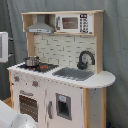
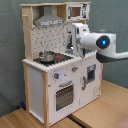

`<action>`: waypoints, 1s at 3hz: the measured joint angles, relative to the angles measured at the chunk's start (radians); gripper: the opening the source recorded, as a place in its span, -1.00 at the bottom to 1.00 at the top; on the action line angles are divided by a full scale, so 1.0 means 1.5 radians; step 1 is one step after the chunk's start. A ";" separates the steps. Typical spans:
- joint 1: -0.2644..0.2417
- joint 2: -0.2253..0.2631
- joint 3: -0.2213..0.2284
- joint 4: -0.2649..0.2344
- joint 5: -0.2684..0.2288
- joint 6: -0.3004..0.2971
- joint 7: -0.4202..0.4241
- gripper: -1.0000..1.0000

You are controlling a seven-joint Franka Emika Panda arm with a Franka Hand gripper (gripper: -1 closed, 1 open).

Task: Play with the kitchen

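A tall white and light-wood toy play kitchen [image 1: 60, 75] stands against a grey curtain in both exterior views, resting on a pale wooden worktop [image 2: 100, 112] in the second exterior view. A small silver metal pot [image 1: 31, 61] sits on the black-and-red stovetop [image 1: 40, 66], where a pan would naturally go, beside the grey sink [image 1: 74, 74] and the curved black faucet [image 1: 85, 59]. Above, a grey hood [image 1: 41, 27] and a toy microwave [image 1: 74, 23] cap the dotted backsplash.

In the second exterior view the robot's white arm [image 2: 97, 42], a blue light glowing on its joint, reaches in from the second exterior view's right and hangs over the sink end of the counter, its wrist hiding the faucet there. The claw is spread wide and holds nothing. The oven door [image 2: 65, 96] and the knobs [image 2: 57, 76] appear shut and untouched, so play seems barely under way; the arm's position suggests the sink or the faucet is the likely first target.
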 joint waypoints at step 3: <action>-0.042 0.115 0.034 0.055 0.004 -0.003 -0.177 1.00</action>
